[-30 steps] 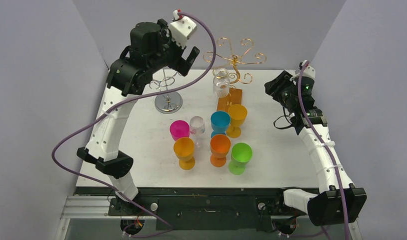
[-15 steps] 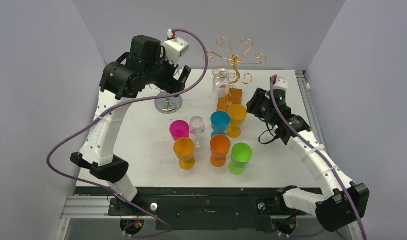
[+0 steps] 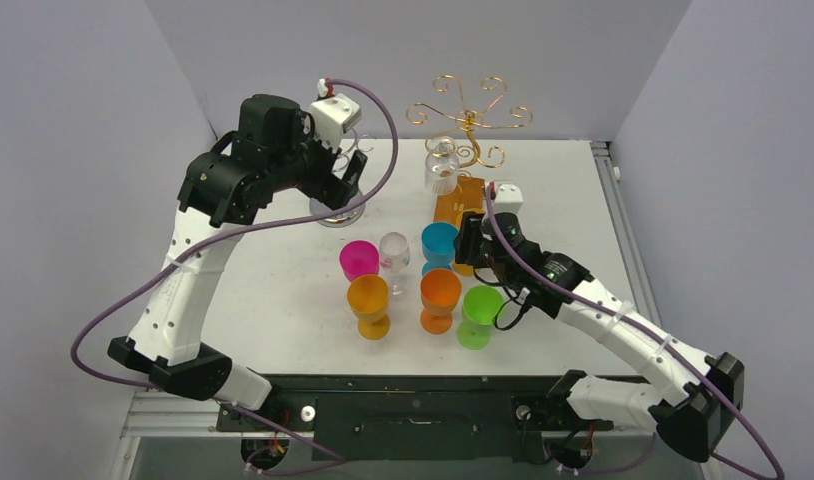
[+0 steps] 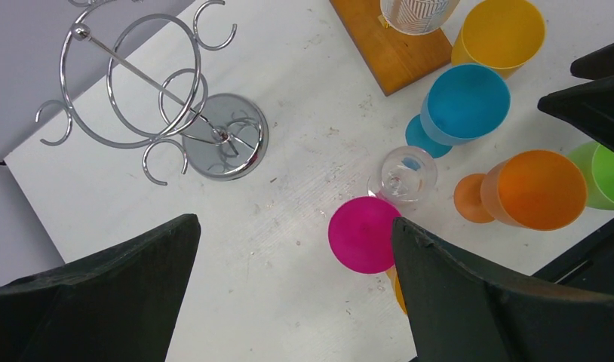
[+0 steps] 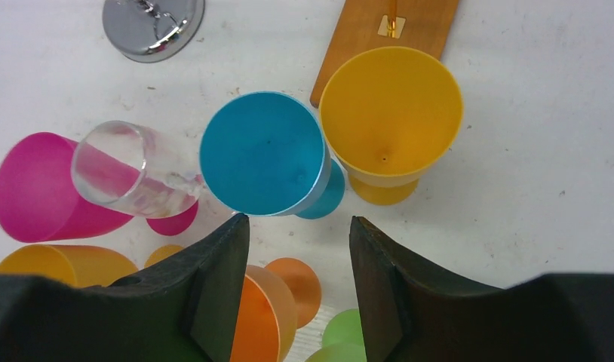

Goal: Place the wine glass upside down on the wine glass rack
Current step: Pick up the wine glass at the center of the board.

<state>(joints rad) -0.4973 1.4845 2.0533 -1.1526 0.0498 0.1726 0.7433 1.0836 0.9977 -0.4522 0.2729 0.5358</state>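
White counter (image 3: 283, 300), grey walls, a cluster of glasses mid-surface. Right fingers (image 5: 213, 279) hang half spread, holding nothing, right above the blue glass (image 5: 262, 154), with the yellow glass (image 5: 391, 113) just ahead to their right. Off to their left the clear wine glass (image 5: 127, 170) stands upright between blue and pink (image 5: 32, 188). Left fingers (image 4: 123, 294) are spread wide and empty up high, the chrome rack (image 4: 225, 136) ahead of them. Beyond the right fingers, the gold rack (image 3: 470, 110) carries one upside-down glass (image 3: 442, 168).

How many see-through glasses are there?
2. One clear glass stands between the pink goblet and the blue goblet; the second glass is at the gold rack, above its wooden base. None seems hidden.
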